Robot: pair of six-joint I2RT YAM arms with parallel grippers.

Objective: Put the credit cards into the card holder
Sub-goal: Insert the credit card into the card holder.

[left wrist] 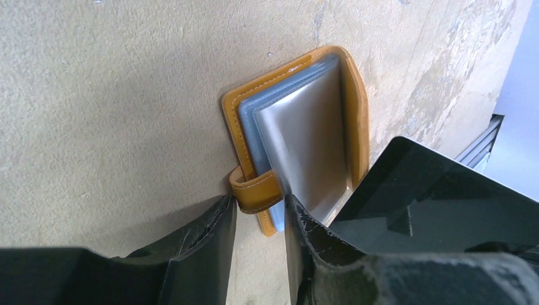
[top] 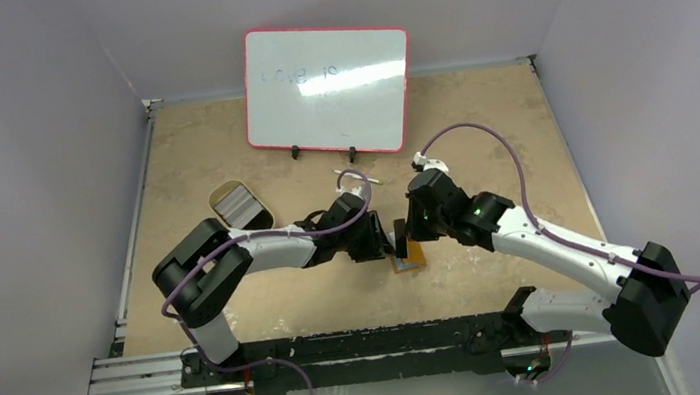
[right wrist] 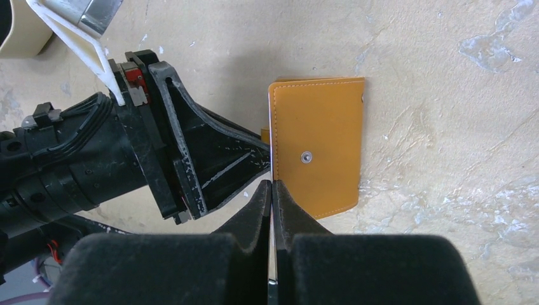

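Tan, scuffed table [top: 478, 121] boxed in by pale walls; whiteboard [top: 328, 89] propped at the back, oval tin [top: 239, 204] off to the left. Both arms meet at mid-table.

Card holder [left wrist: 299, 136] sits on the table between the two grippers, open, clear sleeves [left wrist: 254, 127] facing the left wrist camera. Right wrist camera sees only its orange outer cover with the snap stud. Cannot tell whether its back lies flat or is tipped up.

Left gripper [left wrist: 259, 208]: jaws part-way open, straddling the snap tab [left wrist: 256, 194]. Fingers sit close on both sides of the tab, but a firm pinch cannot be confirmed.

Right gripper [right wrist: 272, 190]: jaws closed on a black card [left wrist: 438, 190], seen edge-on between its fingers. Card hangs just beside the holder's open side, not yet in a sleeve.

Step in hand, as judged: lining up this card for insertion while the left side steadies the holder. No other cards can be made out, so progress is unclear.

Next move calls for:
- leading edge of the card matched to a sleeve mouth, corners square
- shallow slide in along the sleeve
- holder kept from skating away under the push
- release only once the card is seated
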